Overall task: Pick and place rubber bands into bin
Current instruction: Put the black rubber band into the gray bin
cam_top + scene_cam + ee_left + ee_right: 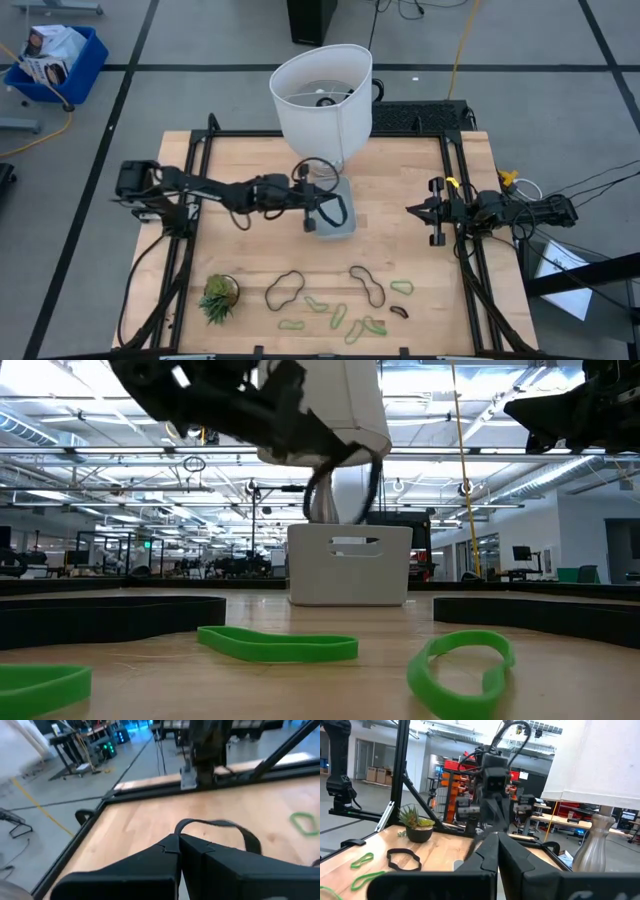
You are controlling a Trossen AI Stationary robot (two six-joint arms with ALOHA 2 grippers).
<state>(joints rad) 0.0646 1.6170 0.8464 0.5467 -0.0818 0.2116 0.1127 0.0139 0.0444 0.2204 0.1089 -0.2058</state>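
Your left gripper (312, 213) is reaching over the middle of the wooden worktop (400, 190), directly above the bin (336, 213), a small pale tray standing just in front of the white lampshade (320, 100). Its fingers are pressed together and pinch a large dark rubber band (333, 210), whose loop hangs out past the fingertips over the bin; in the left wrist view the same band (220, 827) curves out from between the closed fingers. Your right gripper (415, 211) waits near the worktop's right edge, its fingers fully closed and holding nothing. The remaining rubber bands lie along the near side of the worktop, well apart from the bin: two big dark loops (285, 289) and (367, 284), several small light green bands (340, 316), and one small dark band (398, 311). From table height, the green bands (278, 645) lie flat in the foreground with the bin (349, 564) behind them. A small potted plant (219, 297) sits near the worktop's front left corner.
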